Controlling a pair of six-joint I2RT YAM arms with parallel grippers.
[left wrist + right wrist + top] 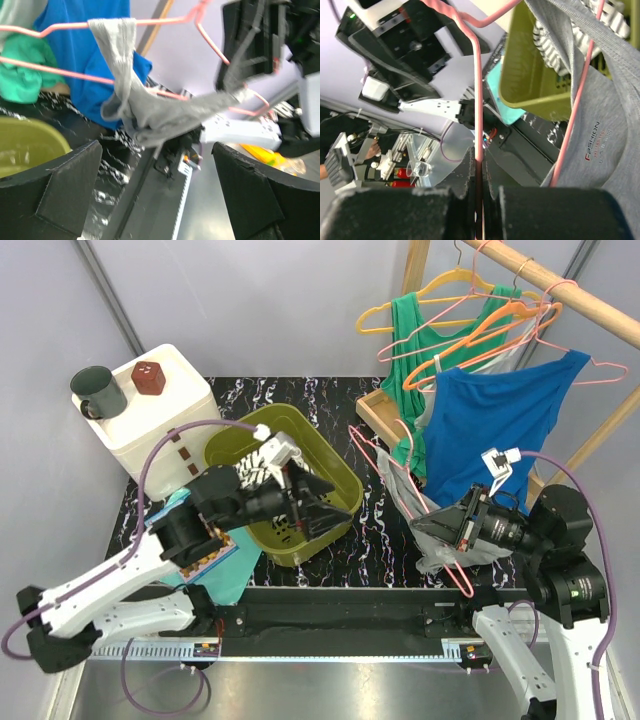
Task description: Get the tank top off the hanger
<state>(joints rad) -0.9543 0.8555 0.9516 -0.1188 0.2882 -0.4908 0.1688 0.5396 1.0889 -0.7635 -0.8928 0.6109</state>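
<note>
Right wrist: hanger (pixel 478 100) inside right tool (pixel 479 195)

Grey tank top (pixel 615 115) with a small "Fashion" print is still on the pink wire hanger (pixel 478 90). One strap is looped over the wire and the body hangs bunched below. The hanger is tilted in the air over the bench's right side near the front edge, its wire pinched in the right gripper (pixel 479 200).
</note>
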